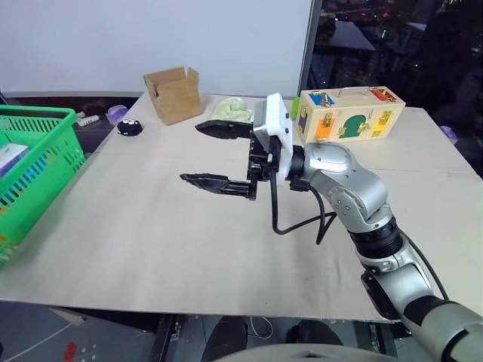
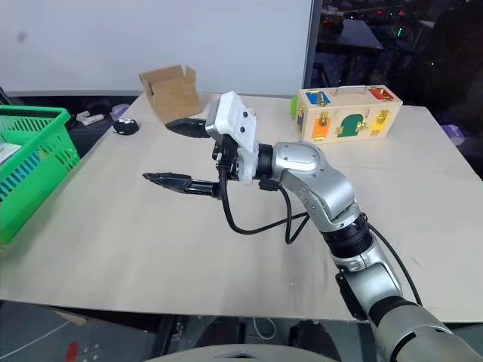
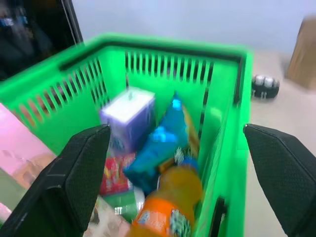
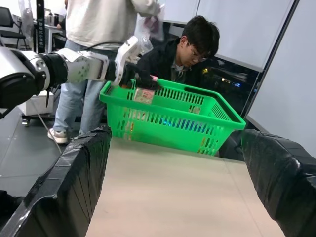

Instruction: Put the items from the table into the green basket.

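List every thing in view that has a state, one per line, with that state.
Left hand: open, above the green basket.
Right hand: open, empty, over the table.
Green basket: upright, holding items.
Orange soda bottle: lying inside the basket.
Purple and white carton: in the basket.
Cardboard box: flaps open.
Wooden latch box: doors shut.

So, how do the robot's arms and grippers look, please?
The right arm has rounded silver segments with black joints and a loose black cable. A white block sits at its wrist. Each gripper has two black, tapered fingers. The left arm is likewise silver, black and white.
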Controlling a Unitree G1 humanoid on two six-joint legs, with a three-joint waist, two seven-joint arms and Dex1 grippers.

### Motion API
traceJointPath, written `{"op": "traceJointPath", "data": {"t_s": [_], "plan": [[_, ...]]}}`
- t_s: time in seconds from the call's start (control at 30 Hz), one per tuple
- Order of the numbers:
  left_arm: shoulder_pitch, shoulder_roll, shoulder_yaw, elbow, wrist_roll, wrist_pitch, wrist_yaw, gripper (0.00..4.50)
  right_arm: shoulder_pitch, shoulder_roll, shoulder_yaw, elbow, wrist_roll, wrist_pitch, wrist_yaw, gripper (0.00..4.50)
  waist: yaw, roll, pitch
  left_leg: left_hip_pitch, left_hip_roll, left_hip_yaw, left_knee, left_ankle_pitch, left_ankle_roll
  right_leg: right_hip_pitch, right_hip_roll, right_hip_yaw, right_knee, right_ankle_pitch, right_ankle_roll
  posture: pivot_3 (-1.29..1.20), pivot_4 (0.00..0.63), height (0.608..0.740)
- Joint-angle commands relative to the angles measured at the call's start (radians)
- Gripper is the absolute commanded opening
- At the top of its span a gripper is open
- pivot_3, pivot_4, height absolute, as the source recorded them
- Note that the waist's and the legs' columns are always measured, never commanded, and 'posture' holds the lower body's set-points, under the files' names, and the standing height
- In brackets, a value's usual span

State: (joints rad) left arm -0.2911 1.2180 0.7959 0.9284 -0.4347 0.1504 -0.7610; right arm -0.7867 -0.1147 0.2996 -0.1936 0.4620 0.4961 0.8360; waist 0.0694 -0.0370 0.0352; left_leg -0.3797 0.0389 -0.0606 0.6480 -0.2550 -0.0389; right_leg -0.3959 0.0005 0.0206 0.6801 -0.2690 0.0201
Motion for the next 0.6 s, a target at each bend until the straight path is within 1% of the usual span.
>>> {"op": "traceJointPath", "data": {"t_s": [0.03, 0.07, 0.13, 0.2, 0.27, 0.33, 0.4, 0.5, 0.6], "plan": [[0.071, -0.084, 0.091, -0.385, -0.115, 0.138, 0.028, 4.49, 0.001, -0.015, -0.028, -0.031, 0.001, -0.018, -0.003, 4.50, 0.002, 0.000, 0.000, 0.000, 0.000, 0.000, 0.000, 0.000, 0.000, 0.000, 0.000, 0.000, 0.000, 0.000, 0.000, 0.20, 0.000, 0.740], [0.091, -0.112, 0.105, -0.468, -0.135, 0.176, 0.046, 4.49, 0.003, -0.018, -0.028, -0.030, -0.001, -0.019, -0.003, 4.50, 0.003, 0.000, 0.000, 0.000, 0.000, 0.000, 0.000, 0.000, 0.000, 0.001, -0.001, 0.000, 0.000, 0.000, 0.000, 0.20, 0.000, 0.740], [0.130, -0.194, 0.108, -0.716, -0.226, 0.304, 0.104, 4.49, 0.014, -0.032, -0.033, -0.040, 0.000, -0.012, -0.006, 4.50, 0.000, 0.000, 0.000, 0.000, -0.001, 0.001, 0.001, 0.000, 0.000, 0.001, -0.001, 0.001, 0.000, 0.000, 0.000, 0.19, 0.000, 0.740], [0.161, -0.250, 0.101, -0.880, -0.274, 0.387, 0.147, 4.49, 0.021, -0.043, -0.037, -0.046, 0.002, -0.008, -0.008, 4.50, -0.003, -0.001, 0.000, 0.000, -0.001, 0.001, 0.001, 0.000, 0.000, 0.001, -0.001, 0.002, 0.000, 0.000, 0.000, 0.18, 0.000, 0.740], [0.183, -0.296, 0.083, -0.986, -0.310, 0.447, 0.181, 4.49, 0.031, -0.060, -0.040, -0.051, -0.001, -0.006, -0.008, 4.50, -0.005, 0.000, 0.000, 0.000, -0.001, 0.001, 0.001, 0.000, 0.000, 0.001, -0.001, 0.003, 0.001, 0.000, 0.000, 0.18, 0.000, 0.740], [0.213, -0.356, 0.025, -1.098, -0.329, 0.482, 0.207, 4.49, 0.058, -0.098, -0.049, -0.063, -0.004, -0.001, -0.001, 4.50, -0.005, 0.002, 0.001, 0.001, 0.000, 0.001, 0.000, 0.000, 0.000, 0.001, 0.000, 0.003, 0.001, 0.000, 0.000, 0.17, 0.000, 0.740], [0.252, -0.411, -0.043, -1.183, -0.310, 0.485, 0.229, 4.49, 0.091, -0.146, -0.052, -0.078, -0.013, 0.002, 0.006, 4.50, -0.003, 0.005, 0.000, 0.001, -0.001, 0.002, 0.000, 0.000, 0.000, 0.001, 0.000, 0.004, 0.000, 0.000, 0.000, 0.16, 0.000, 0.740], [0.318, -0.440, -0.135, -1.272, -0.277, 0.478, 0.209, 4.49, 0.129, -0.205, -0.057, -0.092, -0.024, 0.006, 0.010, 4.50, -0.004, 0.004, 0.000, 0.001, -0.001, 0.002, 0.000, 0.000, 0.000, 0.001, 0.000, 0.004, 0.000, 0.000, 0.000, 0.15, 0.000, 0.740], [0.355, -0.484, -0.216, -1.389, -0.316, 0.515, 0.223, 4.49, 0.187, -0.295, -0.082, -0.088, -0.059, 0.006, 0.001, 4.50, -0.004, 0.005, 0.001, 0.001, -0.001, 0.003, 0.000, 0.000, 0.000, 0.001, 0.000, 0.005, 0.000, 0.000, 0.000, 0.14, 0.000, 0.740]]}}
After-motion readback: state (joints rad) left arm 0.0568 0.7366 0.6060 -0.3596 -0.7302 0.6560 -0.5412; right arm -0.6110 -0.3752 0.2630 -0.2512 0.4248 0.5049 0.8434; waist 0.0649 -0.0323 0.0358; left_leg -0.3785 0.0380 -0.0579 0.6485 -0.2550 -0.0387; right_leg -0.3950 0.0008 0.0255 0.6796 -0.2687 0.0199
